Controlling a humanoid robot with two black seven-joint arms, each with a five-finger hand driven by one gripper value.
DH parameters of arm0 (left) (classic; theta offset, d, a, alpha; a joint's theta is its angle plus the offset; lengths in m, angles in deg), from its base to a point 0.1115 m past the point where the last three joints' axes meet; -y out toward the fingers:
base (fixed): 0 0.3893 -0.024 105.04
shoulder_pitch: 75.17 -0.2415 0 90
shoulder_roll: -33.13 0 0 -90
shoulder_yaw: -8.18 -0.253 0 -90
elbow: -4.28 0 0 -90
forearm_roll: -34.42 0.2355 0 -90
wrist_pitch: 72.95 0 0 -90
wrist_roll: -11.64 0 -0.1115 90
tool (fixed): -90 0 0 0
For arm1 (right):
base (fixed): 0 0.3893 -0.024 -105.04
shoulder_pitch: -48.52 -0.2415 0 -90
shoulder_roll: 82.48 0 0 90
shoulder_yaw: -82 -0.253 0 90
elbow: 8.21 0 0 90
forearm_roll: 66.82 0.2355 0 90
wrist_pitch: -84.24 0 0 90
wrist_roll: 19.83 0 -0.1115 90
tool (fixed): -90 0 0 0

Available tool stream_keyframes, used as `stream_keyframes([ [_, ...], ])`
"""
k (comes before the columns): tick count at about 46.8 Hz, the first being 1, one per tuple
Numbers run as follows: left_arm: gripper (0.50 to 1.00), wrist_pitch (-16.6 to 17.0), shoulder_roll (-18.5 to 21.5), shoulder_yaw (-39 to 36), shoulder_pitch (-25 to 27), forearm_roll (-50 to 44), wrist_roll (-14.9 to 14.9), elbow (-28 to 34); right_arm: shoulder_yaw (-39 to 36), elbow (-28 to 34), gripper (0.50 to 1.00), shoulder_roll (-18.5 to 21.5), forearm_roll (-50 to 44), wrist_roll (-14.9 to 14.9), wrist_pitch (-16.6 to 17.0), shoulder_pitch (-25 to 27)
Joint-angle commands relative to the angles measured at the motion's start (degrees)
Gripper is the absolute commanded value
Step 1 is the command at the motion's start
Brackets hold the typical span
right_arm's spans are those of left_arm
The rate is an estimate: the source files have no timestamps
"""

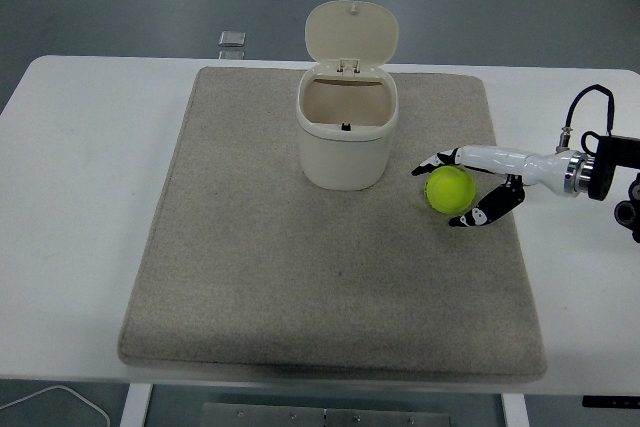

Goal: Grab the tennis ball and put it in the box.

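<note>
A yellow-green tennis ball (449, 188) lies on the grey mat (300, 277), just right of a cream box (347, 140) whose lid stands open at the back. My right hand (444, 193) reaches in from the right edge, low over the mat. Its fingers are spread around the ball, upper fingers (436, 160) behind it and thumb (472, 215) in front, close to the ball but not closed on it. The left arm is out of view.
The mat covers most of the white table (80, 197). A small grey item (232, 39) lies beyond the table's far edge. A white cable (50, 395) shows at the bottom left, below the table.
</note>
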Motion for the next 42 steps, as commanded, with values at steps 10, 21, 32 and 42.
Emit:
stream_keyframes([
  [10, 0.992, 0.00, 0.00, 0.00, 0.00, -0.07, 0.00, 0.00, 0.14, 0.20, 0.832, -0.05, -0.79, 0.01, -0.08, -0.18],
  [21, 0.992, 0.00, 0.00, 0.00, 0.00, -0.07, 0.00, 0.00, 0.23, 0.20, 0.844, -0.22, -0.79, -0.08, -0.08, -0.35],
  [32, 0.992, 0.00, 0.00, 0.00, 0.00, -0.07, 0.00, 0.00, 0.23, 0.29, 0.858, -0.49, -0.87, -0.08, -0.08, -0.62],
  [42, 0.992, 0.00, 0.00, 0.00, 0.00, 0.02, 0.00, 0.00, 0.23, 0.29, 0.854, -0.58, -0.96, -0.08, -0.08, -0.62],
])
